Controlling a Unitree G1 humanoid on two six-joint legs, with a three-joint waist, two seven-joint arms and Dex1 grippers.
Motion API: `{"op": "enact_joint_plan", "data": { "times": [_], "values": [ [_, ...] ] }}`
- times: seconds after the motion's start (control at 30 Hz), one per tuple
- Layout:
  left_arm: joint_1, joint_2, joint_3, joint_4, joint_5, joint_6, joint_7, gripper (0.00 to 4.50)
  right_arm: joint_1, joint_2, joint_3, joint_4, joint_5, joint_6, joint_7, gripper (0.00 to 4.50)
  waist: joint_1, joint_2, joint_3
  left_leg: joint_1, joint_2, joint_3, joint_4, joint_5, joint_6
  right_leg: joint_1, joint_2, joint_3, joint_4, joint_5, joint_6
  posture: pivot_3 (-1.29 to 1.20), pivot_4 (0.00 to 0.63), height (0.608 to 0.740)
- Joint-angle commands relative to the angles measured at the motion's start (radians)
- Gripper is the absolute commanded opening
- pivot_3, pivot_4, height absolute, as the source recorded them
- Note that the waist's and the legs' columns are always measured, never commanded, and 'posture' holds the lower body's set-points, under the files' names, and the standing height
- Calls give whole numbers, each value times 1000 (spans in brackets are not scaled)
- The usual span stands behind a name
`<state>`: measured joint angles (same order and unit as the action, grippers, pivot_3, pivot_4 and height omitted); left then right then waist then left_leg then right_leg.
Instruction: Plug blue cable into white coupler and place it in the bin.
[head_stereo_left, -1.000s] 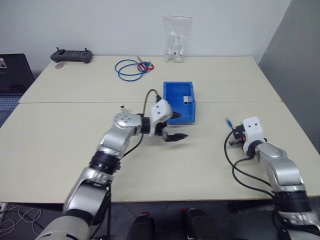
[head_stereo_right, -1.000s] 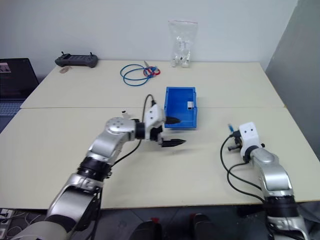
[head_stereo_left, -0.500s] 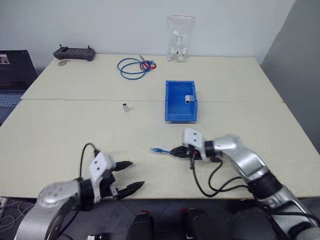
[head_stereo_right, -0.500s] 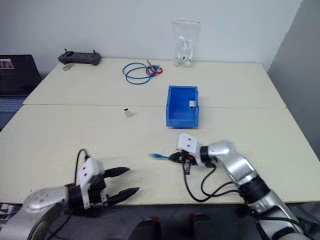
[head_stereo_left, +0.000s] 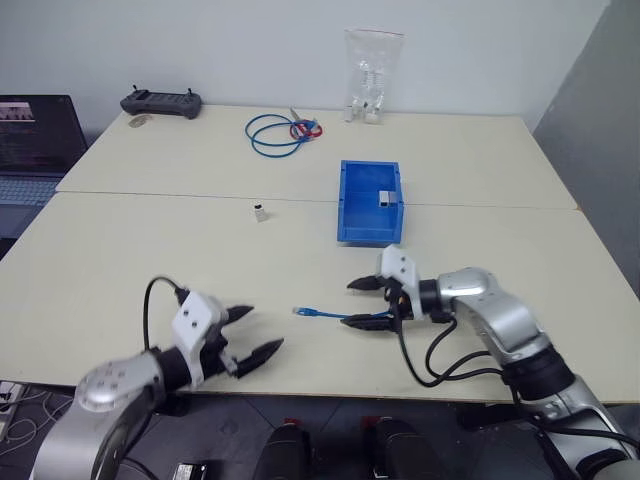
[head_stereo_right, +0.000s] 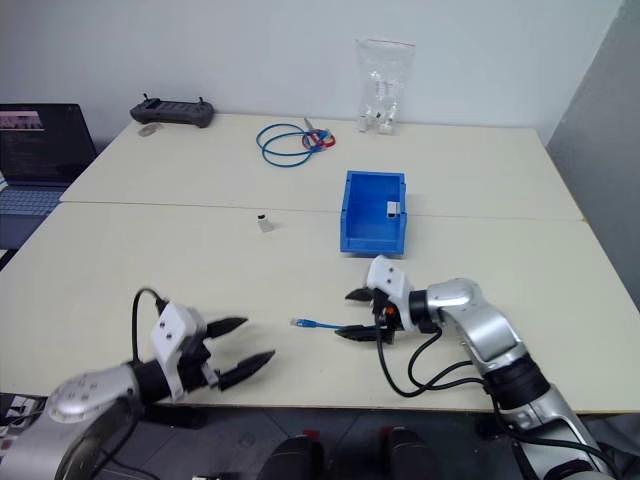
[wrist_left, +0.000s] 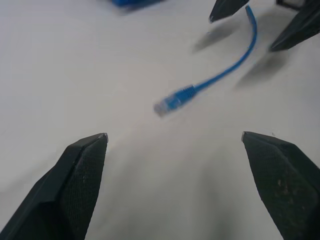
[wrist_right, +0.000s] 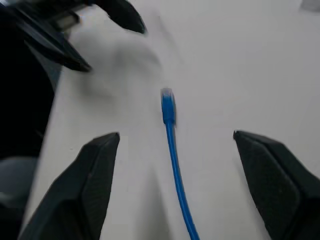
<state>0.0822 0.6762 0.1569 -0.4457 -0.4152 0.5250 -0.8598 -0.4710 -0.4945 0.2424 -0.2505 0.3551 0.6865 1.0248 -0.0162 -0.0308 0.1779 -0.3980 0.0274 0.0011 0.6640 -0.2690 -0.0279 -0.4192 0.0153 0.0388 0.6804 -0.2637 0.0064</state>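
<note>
Lower centre of frame: blue cable (head_stereo_left: 322, 315) lies on the surface (head_stereo_left: 150, 250) between the fingers of the right tool (head_stereo_left: 364, 304), spread apart. Left tool (head_stereo_left: 252, 334) also spread, lower left. Bin (head_stereo_left: 370, 213) at centre; white coupler (head_stereo_left: 261, 211) left of it.

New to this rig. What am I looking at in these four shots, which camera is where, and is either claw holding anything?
It is a humanoid robot with two arms, each ending in a two-fingered black gripper. The two wide shots come from a stereo camera on its head, looking down over a cream table. The two close shots come from cameras on the wrists, looking out between each gripper's fingers.

The left gripper and right gripper are both open and hold nothing. The blue cable lies loose on the table between them, its plug pointing toward the left gripper.

Farther back are the bin with a small pale part inside, the white coupler, a coiled blue cable, a clear bag, a black controller and a laptop.
</note>
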Motion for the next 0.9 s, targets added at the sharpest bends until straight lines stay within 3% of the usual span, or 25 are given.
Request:
{"op": "enact_joint_plan", "data": {
  "times": [0.03, 0.23, 0.47, 0.6, 0.9],
  "values": [
    [-137, 49, -107, 144, 23, -65, -144, 4500, 74, -62, -106, -213, 120, 154, -46, 3753, -4, -1, -1, 0, 0, 0, 0, 0, 0, 0, 0, 0, 0, 0, 0, 0, 150, 740],
    [-415, 118, -340, 534, 156, -272, -479, 4500, 240, -158, -202, -301, 127, 174, -122, 3753, -19, 0, 0, -1, -1, 3, -1, 0, 0, -1, 1, 2, -1, 0, 0, 0, 150, 740],
    [-661, 49, -484, 986, 331, -630, -641, 4500, 377, -204, -281, -314, 117, 135, -181, 3753, -11, -1, -2, 0, -1, 4, 0, 0, 1, 0, 6, 1, 0, 0, 0, 0, 150, 740],
    [-717, 17, -482, 1118, 331, -690, -698, 3802, 424, -205, -309, -344, 133, 139, -216, 3770, -12, 0, -3, 0, -1, 3, 0, 0, 1, 0, 6, 3, 0, 0, 1, 0, 150, 740],
    [-761, -67, -467, 1171, 317, -688, -722, 1583, 437, -197, -313, -376, 162, 158, -280, 3770, -12, 0, -3, 0, -1, 3, 1, 0, 1, 1, 6, 3, 0, 1, 2, 0, 150, 740]
  ]
}}
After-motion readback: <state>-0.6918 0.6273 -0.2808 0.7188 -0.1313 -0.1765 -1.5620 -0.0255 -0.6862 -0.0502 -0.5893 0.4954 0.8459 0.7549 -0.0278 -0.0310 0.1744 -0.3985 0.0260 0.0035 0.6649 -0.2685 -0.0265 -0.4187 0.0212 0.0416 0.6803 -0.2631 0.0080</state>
